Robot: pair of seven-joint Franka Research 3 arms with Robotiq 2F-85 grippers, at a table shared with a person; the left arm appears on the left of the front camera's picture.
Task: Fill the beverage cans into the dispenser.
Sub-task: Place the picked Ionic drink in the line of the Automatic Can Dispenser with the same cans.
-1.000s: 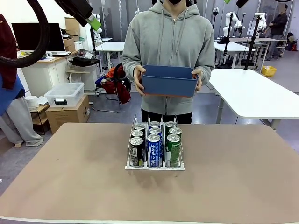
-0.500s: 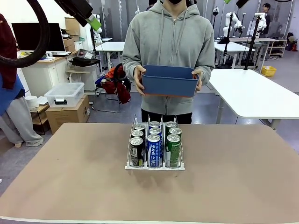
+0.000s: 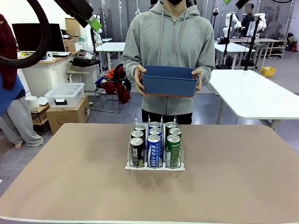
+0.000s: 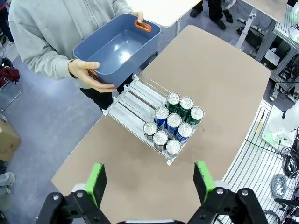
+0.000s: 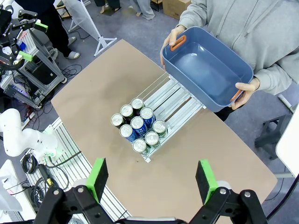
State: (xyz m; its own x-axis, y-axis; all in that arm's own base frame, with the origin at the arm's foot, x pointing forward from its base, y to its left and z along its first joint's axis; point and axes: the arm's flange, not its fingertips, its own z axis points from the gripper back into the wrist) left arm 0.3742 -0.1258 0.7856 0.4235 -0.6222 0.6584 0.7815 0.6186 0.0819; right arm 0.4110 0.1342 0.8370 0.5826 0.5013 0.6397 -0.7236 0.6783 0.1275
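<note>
Several beverage cans [image 3: 154, 147] stand upright in the dispenser [image 3: 154, 166] at the table's middle: black in the left lane, blue-white in the middle, green on the right. From above, the cans [image 4: 173, 127] [image 5: 138, 127] crowd the low front end, and the rear lanes of the dispenser [image 4: 133, 103] [image 5: 174, 99] are bare. A person at the far side holds an empty blue bin [image 3: 169, 81] in both hands. My left gripper [image 4: 150, 182] and right gripper [image 5: 152, 178] hang high above the table, both open and holding nothing.
The brown table [image 3: 70, 177] has wide bare room around the rack. A green-padded finger [image 3: 95, 23] of my left arm shows at the upper left. Behind are white tables [image 3: 252, 93], a clear storage box [image 3: 64, 93] on cardboard, and a person at the left edge [image 3: 9, 93].
</note>
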